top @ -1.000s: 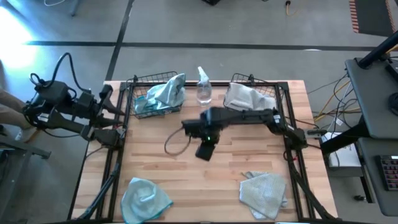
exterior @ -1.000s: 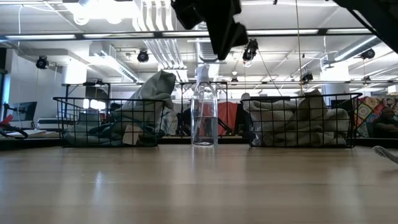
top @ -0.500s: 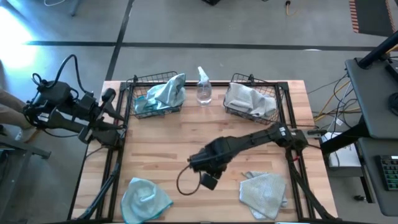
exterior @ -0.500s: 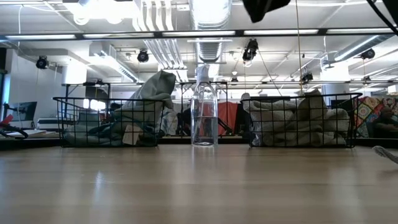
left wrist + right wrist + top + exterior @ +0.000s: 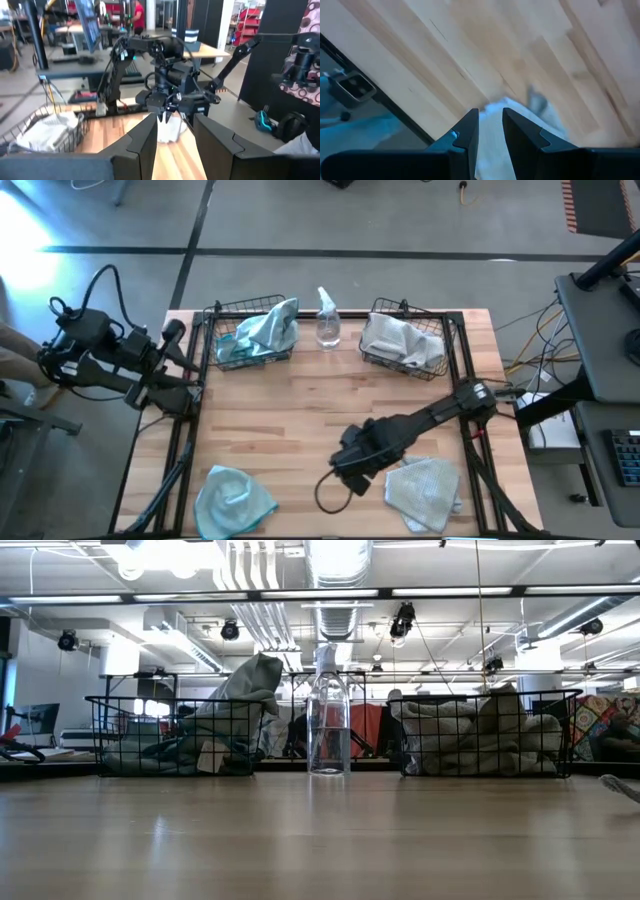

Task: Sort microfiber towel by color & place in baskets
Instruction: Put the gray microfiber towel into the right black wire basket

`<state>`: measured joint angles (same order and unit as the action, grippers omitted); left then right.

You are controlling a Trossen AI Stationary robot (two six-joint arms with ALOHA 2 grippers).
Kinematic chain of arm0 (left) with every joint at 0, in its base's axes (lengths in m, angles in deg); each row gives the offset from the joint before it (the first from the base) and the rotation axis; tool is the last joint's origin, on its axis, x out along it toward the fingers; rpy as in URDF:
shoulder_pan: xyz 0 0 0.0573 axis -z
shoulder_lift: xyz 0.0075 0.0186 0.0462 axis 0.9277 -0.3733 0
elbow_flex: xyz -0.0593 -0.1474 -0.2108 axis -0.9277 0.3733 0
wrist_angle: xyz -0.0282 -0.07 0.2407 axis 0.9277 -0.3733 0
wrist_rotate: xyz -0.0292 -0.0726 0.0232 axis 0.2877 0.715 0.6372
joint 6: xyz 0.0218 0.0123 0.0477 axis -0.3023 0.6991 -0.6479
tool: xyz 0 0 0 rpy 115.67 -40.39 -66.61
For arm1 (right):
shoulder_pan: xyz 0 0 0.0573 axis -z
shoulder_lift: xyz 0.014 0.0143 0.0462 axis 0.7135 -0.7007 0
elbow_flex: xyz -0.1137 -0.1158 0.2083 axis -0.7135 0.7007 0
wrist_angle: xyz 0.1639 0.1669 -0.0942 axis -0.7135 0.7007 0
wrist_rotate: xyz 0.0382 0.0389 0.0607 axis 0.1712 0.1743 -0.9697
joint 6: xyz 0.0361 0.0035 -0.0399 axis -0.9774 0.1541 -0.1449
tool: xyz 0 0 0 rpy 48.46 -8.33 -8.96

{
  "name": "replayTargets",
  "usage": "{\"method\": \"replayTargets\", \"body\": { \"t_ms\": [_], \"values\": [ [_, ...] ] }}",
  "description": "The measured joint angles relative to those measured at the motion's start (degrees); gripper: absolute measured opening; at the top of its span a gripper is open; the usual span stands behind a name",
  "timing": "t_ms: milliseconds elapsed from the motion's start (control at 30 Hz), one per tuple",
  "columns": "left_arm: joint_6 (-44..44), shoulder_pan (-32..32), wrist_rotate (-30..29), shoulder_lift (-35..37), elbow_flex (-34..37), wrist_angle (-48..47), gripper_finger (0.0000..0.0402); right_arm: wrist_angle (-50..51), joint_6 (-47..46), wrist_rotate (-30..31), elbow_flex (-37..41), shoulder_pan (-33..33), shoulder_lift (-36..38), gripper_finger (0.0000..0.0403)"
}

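Already 2 wire baskets at the table's far edge hold cloths: teal ones in the left basket, pale grey ones in the right basket, a clear bottle between them. Near the front edge a teal towel and a grey towel lie on the light wooden table. The right gripper hovers beside the grey towel, fingers apart, empty. The left gripper waits off the table's left side, partly open. Behind stretches a workshop with ceiling lights.

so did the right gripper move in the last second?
Yes. In the high view the right gripper has swung from beside the spray bottle toward the table's near edge, now next to the grey-white towel.
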<state>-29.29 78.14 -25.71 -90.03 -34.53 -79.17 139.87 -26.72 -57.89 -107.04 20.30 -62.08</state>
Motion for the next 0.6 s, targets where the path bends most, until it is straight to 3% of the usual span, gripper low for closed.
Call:
{"method": "replayTargets", "body": {
  "t_ms": [233,600],
  "values": [
    [-1.8,0.0,-0.5,-0.7,0.0,5.5,0.0113,0.0,-2.0,3.0,14.0,-2.5,11.3,0.0082],
    [0.2,0.0,-6.6,-6.0,0.0,11.6,0.0113,-6.1,0.5,4.3,35.6,-5.7,27.1,0.0082]
  ]
}}
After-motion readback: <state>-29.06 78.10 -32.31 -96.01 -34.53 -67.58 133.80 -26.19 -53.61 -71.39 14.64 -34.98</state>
